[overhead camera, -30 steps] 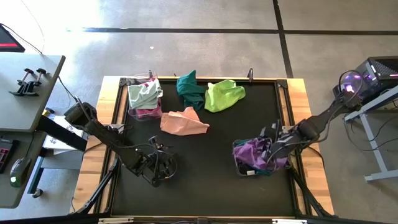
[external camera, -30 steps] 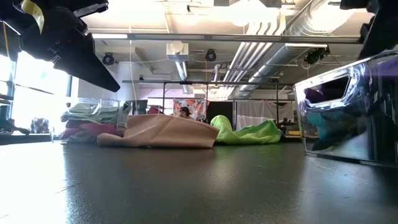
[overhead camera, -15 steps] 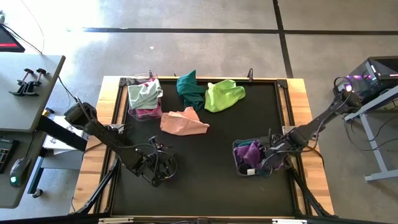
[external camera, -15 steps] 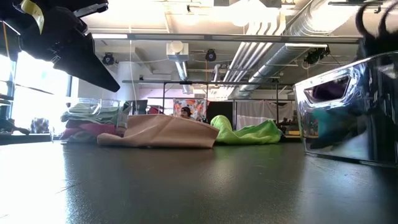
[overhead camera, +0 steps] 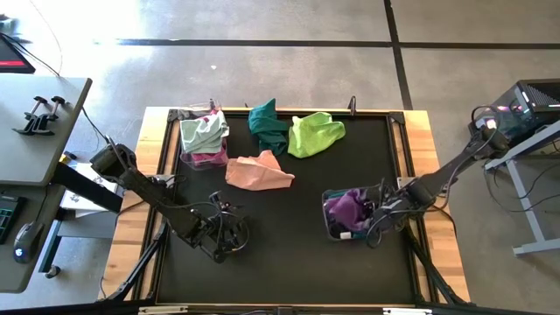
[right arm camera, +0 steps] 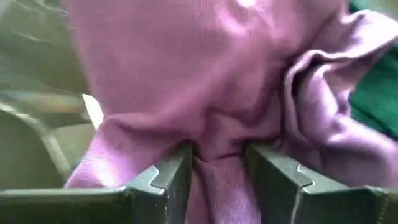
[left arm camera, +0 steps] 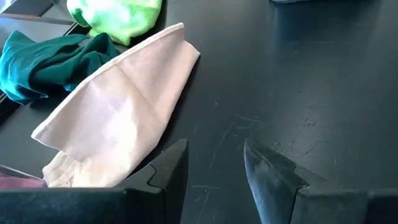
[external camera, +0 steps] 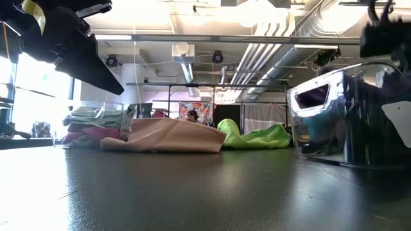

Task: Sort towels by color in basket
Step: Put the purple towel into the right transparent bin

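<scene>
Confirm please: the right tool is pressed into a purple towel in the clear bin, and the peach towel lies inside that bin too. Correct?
Not quite. The peach towel lies on the table, apart from the bin, as the high view shows. The right tool is indeed pressed into the purple towel there.

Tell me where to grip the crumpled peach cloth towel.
Grip the peach cloth towel at its raised fold, coming straight down from above. It lies loosely bunched on the black mat, so the ridge gives the jaws more to pinch than the flat edges.

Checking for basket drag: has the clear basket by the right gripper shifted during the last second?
Yes. The clear basket slid toward the peach towel, the right gripper pressing its open fingers into its purple towel.
</scene>
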